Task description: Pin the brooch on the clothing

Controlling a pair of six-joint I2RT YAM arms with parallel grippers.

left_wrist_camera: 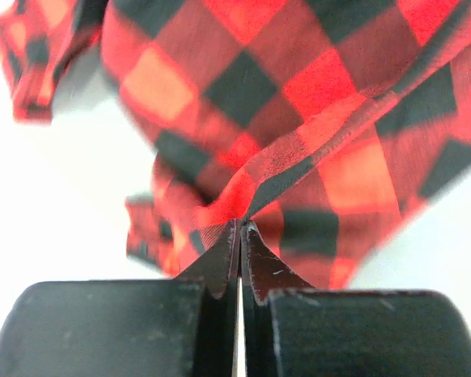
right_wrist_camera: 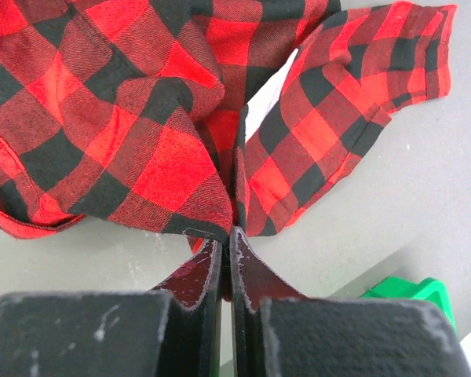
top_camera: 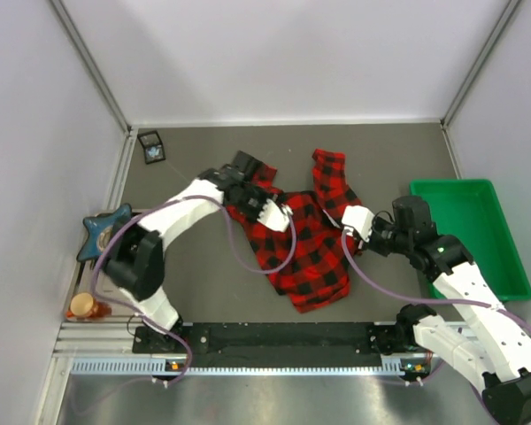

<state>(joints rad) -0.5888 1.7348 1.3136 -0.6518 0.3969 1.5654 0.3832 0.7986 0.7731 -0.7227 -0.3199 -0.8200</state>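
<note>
From above, one red-and-black plaid shirt lies crumpled in the middle of the grey tabletop. Its long axis runs slantwise from far left to near right, and one sleeve reaches toward the far edge. The left fingers rest on its far-left part and the right fingers on its right edge. One green plastic tray sits at the right. At the left are one dark blue star-shaped thing and one round orange-brown thing. One small black box at the far left holds a pale speck too small to make out. The left wrist view shows the left fingers closed on a pinched ridge of the soft woven shirt. The right wrist view shows the right fingers shut on a hemmed fold of the shirt, with a white patch between the folds and the tray beside them.
</note>
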